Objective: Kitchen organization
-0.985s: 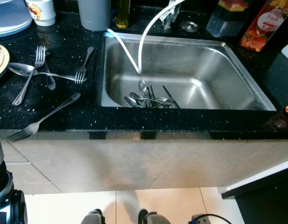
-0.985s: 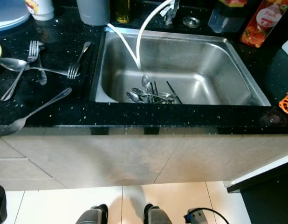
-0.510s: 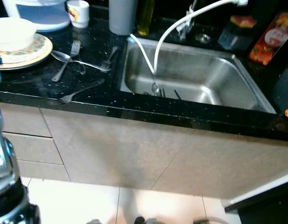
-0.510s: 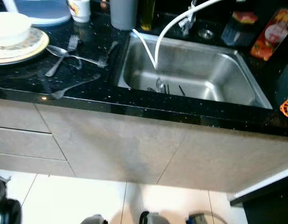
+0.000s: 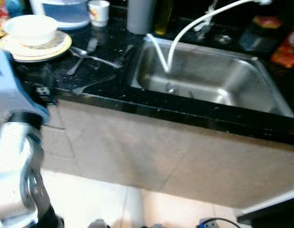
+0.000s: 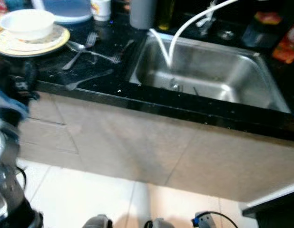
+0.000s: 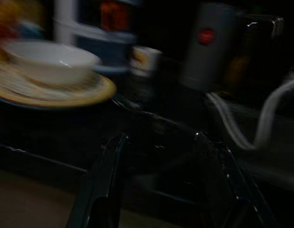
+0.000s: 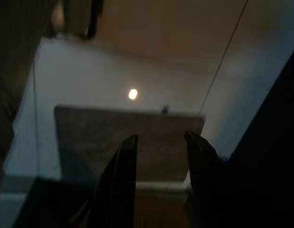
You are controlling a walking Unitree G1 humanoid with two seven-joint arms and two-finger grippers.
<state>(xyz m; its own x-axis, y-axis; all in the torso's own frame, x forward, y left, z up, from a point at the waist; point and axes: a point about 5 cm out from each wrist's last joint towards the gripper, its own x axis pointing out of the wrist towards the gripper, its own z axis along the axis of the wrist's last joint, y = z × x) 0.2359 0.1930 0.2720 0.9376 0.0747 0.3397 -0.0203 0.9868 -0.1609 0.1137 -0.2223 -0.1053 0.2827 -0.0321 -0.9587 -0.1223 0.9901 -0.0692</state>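
The left gripper point(image 7: 161, 190) is raised in front of the counter edge, its two long black fingers spread apart with nothing between them. Its silver and blue arm point(image 5: 16, 142) shows blurred at the left of the head views. The right gripper point(image 8: 161, 180) hangs idle, pointed at a pale glossy floor point(image 8: 137, 71), its dark fingers parted around empty air.

Beyond the left gripper lies a black polished stone counter point(image 5: 52, 71) flecked with white specks. On it, several thin metal forks and a spoon point(image 5: 92, 54) are scattered loosely, some crossing each other, just left of the sink. One more fork point(image 5: 92, 85) lies near the counter's front edge. Further left, a round white bowl point(image 5: 30, 29) sits on a flat plate with a yellow rim point(image 5: 61, 47). Behind them stand a small white mug point(image 5: 99, 12) with a printed design and a tall grey cylindrical container point(image 5: 140, 14).

The rectangular stainless steel sink point(image 5: 242, 80) has a brushed, dull shine. More cutlery point(image 5: 171, 88) lies at its bottom near the front wall. A white flexible hose point(image 5: 194, 26) curves down into the basin. Below the counter, the cabinet fronts point(image 5: 161, 152) are smooth beige panels, meeting a pale tiled floor point(image 6: 90, 194).
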